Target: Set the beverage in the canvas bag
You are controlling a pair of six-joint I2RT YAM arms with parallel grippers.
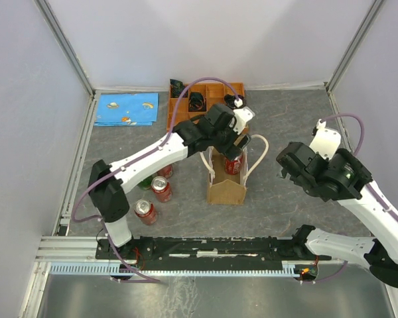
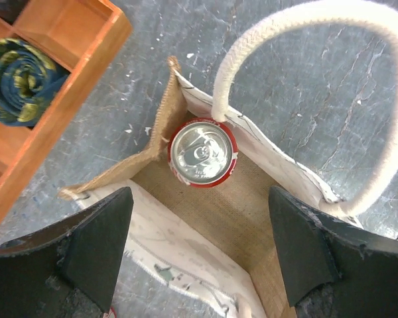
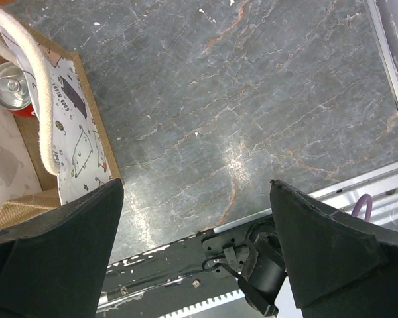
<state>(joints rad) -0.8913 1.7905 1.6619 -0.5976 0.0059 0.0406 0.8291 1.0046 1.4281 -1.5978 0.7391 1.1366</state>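
**Can in the bag, both pairs of fingers wide**

You see the red beverage can [image 2: 203, 152], round with a shiny silver top. It stands upright on the coarse woven floor of the boxy tan canvas bag [image 2: 160, 119], at its far end beside a thick cream rope handle [image 2: 233, 66]. Your left fingers [image 2: 96, 245] hang spread wide above the bag's mouth, clear of the can and holding nothing. Your right fingers [image 3: 325, 245] gape wide and empty over the marbled grey counter [image 3: 252, 99], right of the bag.
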